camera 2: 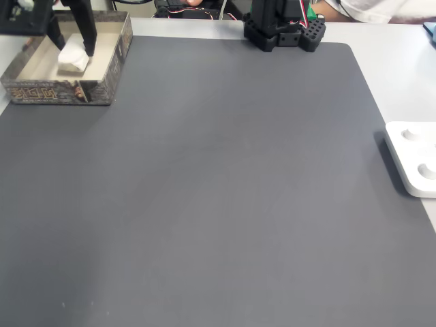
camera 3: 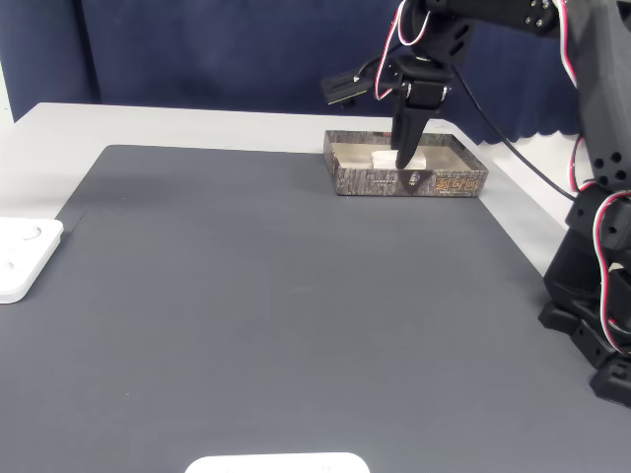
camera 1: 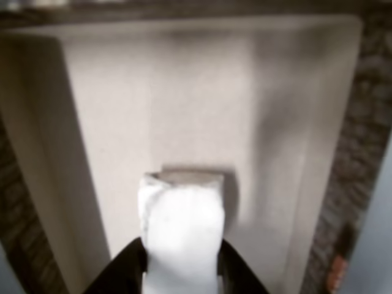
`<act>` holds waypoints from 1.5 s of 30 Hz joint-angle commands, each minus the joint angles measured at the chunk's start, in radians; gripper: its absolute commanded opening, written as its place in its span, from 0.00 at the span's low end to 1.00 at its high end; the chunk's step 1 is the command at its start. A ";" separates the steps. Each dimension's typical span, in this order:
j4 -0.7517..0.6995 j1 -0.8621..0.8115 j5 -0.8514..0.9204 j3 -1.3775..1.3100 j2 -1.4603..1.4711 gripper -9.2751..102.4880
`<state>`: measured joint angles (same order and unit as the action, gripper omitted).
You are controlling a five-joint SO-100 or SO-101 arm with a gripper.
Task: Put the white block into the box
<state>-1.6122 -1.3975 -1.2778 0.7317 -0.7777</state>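
Inside the box, your claw grips the block, apparently near the floor. Release too early or tilted, and the block may topple against a wall.

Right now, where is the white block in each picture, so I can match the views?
Other view: the block is at bottom centre, between the dark gripper fingers, over the box floor.
A fixed view: the block is at top left, inside the box.
Another fixed view: the block is upper right of centre, in the box, under the gripper.
Shared landmark: the box.
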 commanded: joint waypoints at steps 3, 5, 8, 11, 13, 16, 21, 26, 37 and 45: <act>0.017 -0.005 0.006 -0.069 -0.017 0.24; 0.020 -0.003 0.006 -0.075 -0.017 0.30; 0.020 -0.002 0.005 -0.077 -0.020 0.37; 0.020 0.000 0.015 -0.077 -0.020 0.40; 0.020 0.000 0.025 -0.077 -0.025 0.41; 0.026 0.000 0.026 -0.081 -0.043 0.41; 0.032 0.002 0.020 -0.095 -0.095 0.41; 0.029 0.015 0.032 -0.087 -0.150 0.41; 0.017 0.048 0.075 -0.029 -0.304 0.41; 0.026 0.094 0.158 0.133 -0.469 0.36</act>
<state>-1.5892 -1.3376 -1.1490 0.8391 -1.0891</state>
